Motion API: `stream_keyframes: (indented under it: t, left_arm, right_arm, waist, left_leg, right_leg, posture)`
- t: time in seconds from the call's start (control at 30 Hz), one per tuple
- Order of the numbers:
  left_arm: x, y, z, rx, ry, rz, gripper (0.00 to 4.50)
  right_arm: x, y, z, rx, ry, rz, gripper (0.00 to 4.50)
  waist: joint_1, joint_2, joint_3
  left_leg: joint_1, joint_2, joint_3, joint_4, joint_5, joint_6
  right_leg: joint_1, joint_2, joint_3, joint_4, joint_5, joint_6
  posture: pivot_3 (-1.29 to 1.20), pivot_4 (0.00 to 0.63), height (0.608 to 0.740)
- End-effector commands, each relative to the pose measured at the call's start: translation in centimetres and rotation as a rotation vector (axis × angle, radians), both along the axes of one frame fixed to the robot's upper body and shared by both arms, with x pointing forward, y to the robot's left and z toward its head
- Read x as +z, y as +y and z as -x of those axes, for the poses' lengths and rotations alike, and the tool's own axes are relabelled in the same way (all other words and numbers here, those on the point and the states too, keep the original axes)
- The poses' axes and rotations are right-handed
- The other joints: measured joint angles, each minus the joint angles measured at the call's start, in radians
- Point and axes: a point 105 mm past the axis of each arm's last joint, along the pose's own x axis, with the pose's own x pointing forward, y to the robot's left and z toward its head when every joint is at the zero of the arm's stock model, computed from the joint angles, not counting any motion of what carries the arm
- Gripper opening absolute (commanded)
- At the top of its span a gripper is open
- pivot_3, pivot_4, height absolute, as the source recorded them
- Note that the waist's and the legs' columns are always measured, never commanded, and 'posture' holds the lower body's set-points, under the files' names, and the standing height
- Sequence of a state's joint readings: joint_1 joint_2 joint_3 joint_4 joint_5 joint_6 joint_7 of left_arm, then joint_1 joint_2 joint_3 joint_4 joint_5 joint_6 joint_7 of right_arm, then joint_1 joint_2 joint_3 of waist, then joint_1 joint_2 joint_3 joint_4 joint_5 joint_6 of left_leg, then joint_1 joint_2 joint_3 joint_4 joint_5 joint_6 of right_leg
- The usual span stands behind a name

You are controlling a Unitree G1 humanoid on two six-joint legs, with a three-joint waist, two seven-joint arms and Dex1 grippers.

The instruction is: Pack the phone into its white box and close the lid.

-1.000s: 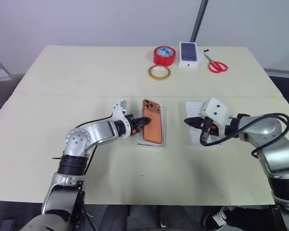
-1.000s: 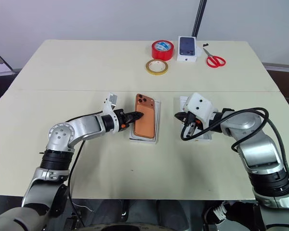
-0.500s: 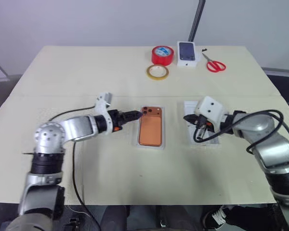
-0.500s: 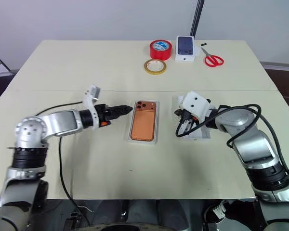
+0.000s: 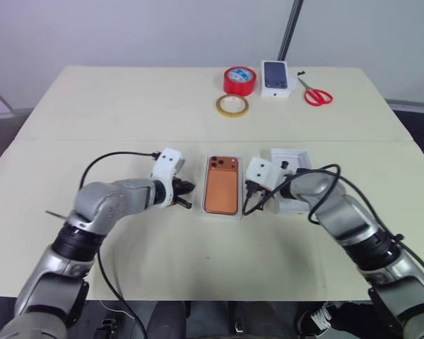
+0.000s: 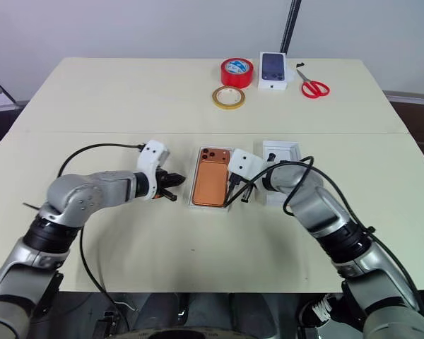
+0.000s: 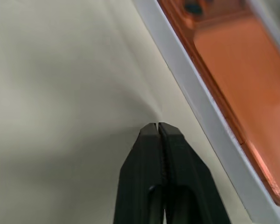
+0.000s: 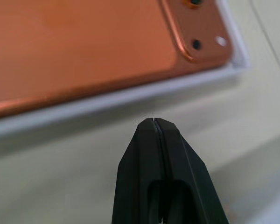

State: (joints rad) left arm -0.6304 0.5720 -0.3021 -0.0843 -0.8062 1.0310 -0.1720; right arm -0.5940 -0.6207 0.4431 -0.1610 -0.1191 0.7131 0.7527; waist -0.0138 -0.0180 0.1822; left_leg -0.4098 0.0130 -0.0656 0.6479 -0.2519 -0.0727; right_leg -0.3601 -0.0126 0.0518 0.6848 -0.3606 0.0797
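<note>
Both pincers are pressed together and pinch nothing. Left gripper (image 7: 157, 126) hangs over bare tabletop just beside the left long wall of the white box (image 7: 196, 100), its closed tips apart from the wall; right gripper (image 8: 153, 122) sits likewise just beside the right long wall, tips meeting in a single seam. From the head views, the two grippers flank the box, left gripper at (image 5: 186, 195) and right gripper at (image 5: 249, 192).

Phone (image 5: 222, 193): copper-orange, back up, lying flat inside the white box (image 5: 222, 215) near the middle of the table (image 5: 127, 113), its camera cluster at the far end. A narrow white rim of the box shows around the phone on all sides.

Second white tray (image 6: 281, 152): shallow and open, just to the right of the box, partly covered by the right arm; whether it touches the box cannot be told.

Far edge of the table, well apart from the box, from left to right: a yellow tape ring (image 5: 233, 106) lying flat, a red tape roll (image 5: 241, 80) just behind it, a small white box printed with a dark phone (image 5: 276, 78), and red-handled scissors (image 5: 316, 95).
</note>
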Motion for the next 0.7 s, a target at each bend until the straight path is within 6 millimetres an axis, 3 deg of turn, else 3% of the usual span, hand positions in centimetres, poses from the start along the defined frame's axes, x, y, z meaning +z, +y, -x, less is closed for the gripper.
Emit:
stream_keyframes:
  t: [0.03, 0.23, 0.33, 0.47, 0.7]
  left_arm:
    - [0.0, -2.2, 0.0, -0.084, -0.006, 0.015, 0.05]
    - [0.7, -7.1, 1.6, -0.268, 0.054, 0.097, 0.05]
    - [0.6, -9.1, 2.4, -0.330, 0.089, 0.117, 0.05]
    - [0.7, -12.1, 3.7, -0.422, 0.117, 0.140, 0.05]
    - [0.6, -14.1, 4.3, -0.470, 0.139, 0.158, 0.05]
  right_arm:
    - [1.2, 0.8, -0.6, 0.022, -0.061, 0.010, 0.00]
    - [1.7, 0.2, 0.4, 0.050, -0.046, 0.016, 0.00]
    - [1.8, -1.0, 1.3, 0.042, -0.028, 0.028, 0.00]
    - [1.6, -4.2, 2.6, -0.020, -0.004, 0.086, 0.00]
    - [0.6, -7.4, 4.9, -0.095, 0.059, 0.136, 0.00]
  waist:
    - [0.002, 0.000, 0.000]
    - [0.009, 0.000, 0.000]
    - [0.020, 0.000, 0.000]
    - [0.028, 0.000, 0.000]
    - [0.019, 0.000, 0.000]
  left_leg:
    - [0.000, 0.000, 0.000, 0.000, 0.000, 0.000]
    - [0.000, -0.001, -0.001, 0.001, -0.001, 0.002]
    - [0.000, -0.002, -0.001, 0.001, -0.001, 0.002]
    - [-0.001, -0.003, -0.001, 0.002, -0.001, 0.003]
    - [0.000, -0.001, -0.001, 0.002, -0.003, 0.005]
  right_leg:
    - [0.000, 0.000, 0.000, 0.000, 0.000, 0.000]
    - [0.001, -0.002, -0.001, 0.000, 0.000, 0.000]
    - [0.002, -0.003, -0.001, -0.001, 0.000, 0.000]
    - [0.002, -0.003, -0.001, -0.001, 0.000, 0.000]
    - [0.002, -0.001, -0.001, -0.001, 0.000, 0.000]
  posture:
    - [0.00, 0.150, 0.740]
    - [0.00, 0.150, 0.740]
    - [0.00, 0.150, 0.740]
    - [0.00, 0.150, 0.740]
    - [0.00, 0.150, 0.740]
